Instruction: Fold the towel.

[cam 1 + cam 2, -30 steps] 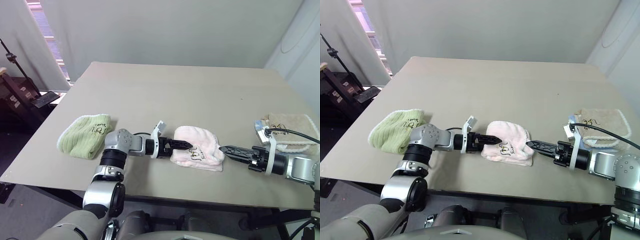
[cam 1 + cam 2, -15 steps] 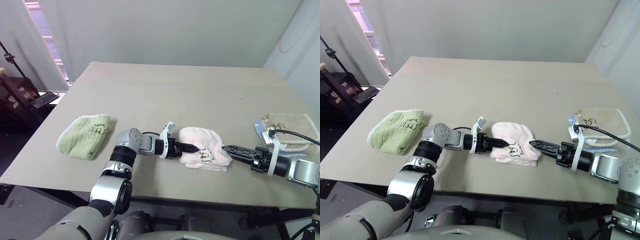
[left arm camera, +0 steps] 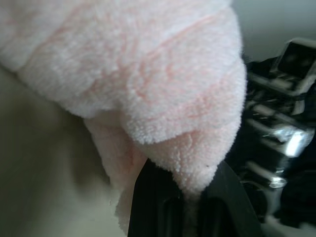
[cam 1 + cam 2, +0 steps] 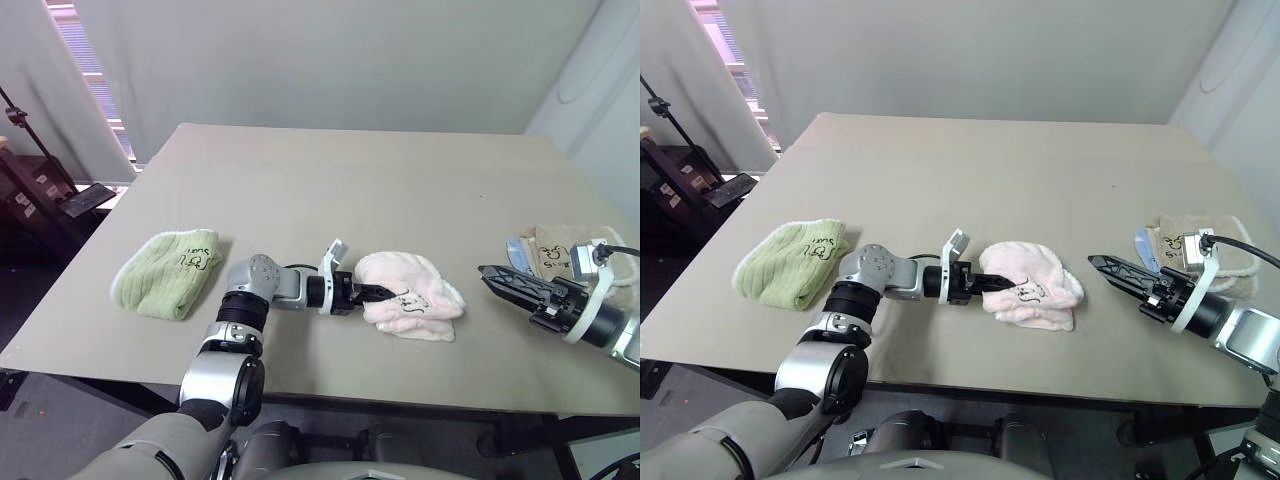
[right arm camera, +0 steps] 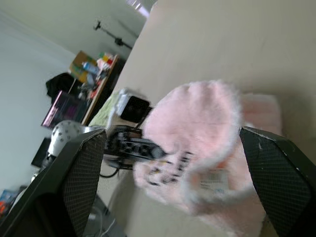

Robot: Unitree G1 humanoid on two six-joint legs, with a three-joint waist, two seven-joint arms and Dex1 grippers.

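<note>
Towels lie on the table (image 4: 300,170): the bunched pink towel (image 4: 412,308) near its front edge, a green towel (image 4: 168,270) well to its left and a beige towel (image 4: 1200,243) on a light blue one at the right. The left gripper (image 4: 372,294) is clenched on the pink towel's left edge; the left wrist view shows terry pinched between its fingers (image 3: 148,207). The right gripper (image 4: 1108,268) hangs spread wide, apart from the pink towel's right side.

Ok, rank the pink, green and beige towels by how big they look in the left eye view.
1. Green towel and pink towel: alike, no ranking.
2. Beige towel: smallest, but partly hidden behind the right claw.
</note>
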